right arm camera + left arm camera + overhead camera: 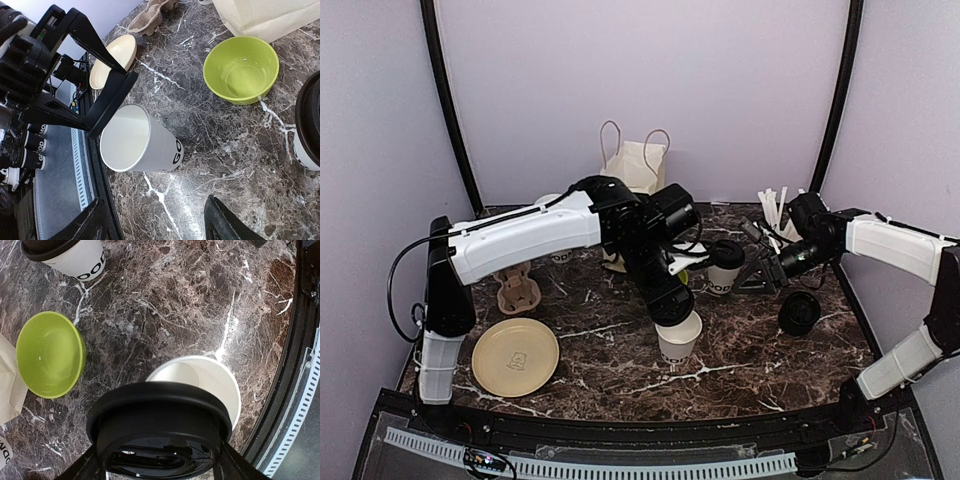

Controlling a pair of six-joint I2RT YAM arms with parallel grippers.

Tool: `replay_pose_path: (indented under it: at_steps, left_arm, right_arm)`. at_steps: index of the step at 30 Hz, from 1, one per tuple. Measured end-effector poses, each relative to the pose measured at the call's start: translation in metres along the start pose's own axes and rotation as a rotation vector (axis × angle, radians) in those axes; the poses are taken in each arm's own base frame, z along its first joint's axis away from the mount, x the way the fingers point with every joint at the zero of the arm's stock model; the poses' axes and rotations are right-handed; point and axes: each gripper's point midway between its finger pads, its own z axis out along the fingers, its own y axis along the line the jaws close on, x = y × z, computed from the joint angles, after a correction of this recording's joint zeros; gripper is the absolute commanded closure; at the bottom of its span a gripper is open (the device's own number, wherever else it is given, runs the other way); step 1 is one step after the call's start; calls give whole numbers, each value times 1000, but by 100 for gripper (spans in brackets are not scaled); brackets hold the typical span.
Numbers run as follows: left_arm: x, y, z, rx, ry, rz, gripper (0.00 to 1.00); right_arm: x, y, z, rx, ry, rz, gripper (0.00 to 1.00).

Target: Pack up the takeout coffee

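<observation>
Item: coffee (725,266). We are logging it standing upright on the desk (620,385), capped, near the right end effector (761,272), which is hanging released and empty. We are noting the left end effector (158,445) grasping a black lid (159,407) directly over an open cup (212,382). A green bowl (47,354) and a bag (636,165) are sitting farther back.
</observation>
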Motion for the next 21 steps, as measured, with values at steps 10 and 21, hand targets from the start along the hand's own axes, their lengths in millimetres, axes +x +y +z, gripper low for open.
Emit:
replay_pose_path:
  at_steps: [10,21]
  left_arm:
    - [-1,-7,7,43,7,0,36]
    - [0,-11,11,65,14,-1,34]
  right_arm:
    - [3,-1,2,-6,10,-10,34]
    - [6,-2,3,-11,23,-4,34]
